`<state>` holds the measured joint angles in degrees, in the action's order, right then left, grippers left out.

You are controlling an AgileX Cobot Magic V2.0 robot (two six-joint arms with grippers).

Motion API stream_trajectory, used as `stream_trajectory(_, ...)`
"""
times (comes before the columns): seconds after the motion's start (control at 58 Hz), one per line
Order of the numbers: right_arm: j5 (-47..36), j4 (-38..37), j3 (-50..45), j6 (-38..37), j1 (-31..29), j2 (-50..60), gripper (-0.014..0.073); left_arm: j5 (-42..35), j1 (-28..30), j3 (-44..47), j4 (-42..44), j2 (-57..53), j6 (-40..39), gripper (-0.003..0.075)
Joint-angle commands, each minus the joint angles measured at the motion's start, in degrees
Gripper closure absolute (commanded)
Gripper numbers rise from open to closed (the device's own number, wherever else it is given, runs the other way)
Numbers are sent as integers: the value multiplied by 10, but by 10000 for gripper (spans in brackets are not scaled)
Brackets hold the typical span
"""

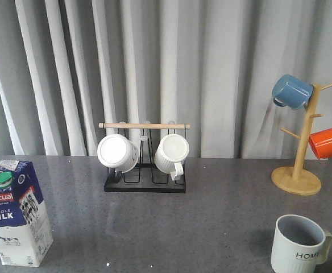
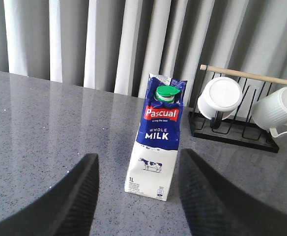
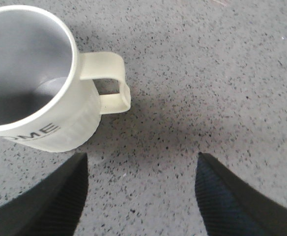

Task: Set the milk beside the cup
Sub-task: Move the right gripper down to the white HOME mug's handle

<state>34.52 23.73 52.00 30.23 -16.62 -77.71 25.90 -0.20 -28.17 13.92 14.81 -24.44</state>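
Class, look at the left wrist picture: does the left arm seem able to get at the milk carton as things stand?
Probably yes. The left tool is open and lined up with the milk carton, which stands upright with bare table between it and the fingers. The mug rack sits behind it, off to one side.

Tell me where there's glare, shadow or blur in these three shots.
Front view: sharp, with soft reflections on the grey table. Left wrist view: pale glare streaks on the tabletop left of the milk carton, left gripper's fingers blurred. Right wrist view: a soft shadow beside the HOME mug, right gripper's fingers out of focus.
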Motion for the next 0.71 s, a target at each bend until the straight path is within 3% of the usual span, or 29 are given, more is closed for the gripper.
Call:
stream_trajectory(0.0, -35, 48, 11, 70, -8, -5, 138, -39, 0, -20, 5, 11, -2, 355)
stream_trajectory(0.328, -82, 109, 11, 182, -8, -33, 159, -37, 0, -20, 5, 11, -2, 355)
stream_trajectory(0.69, -95, 169, 11, 240, -8, -56, 190, -27, 0, -18, 4, 11, -2, 355)
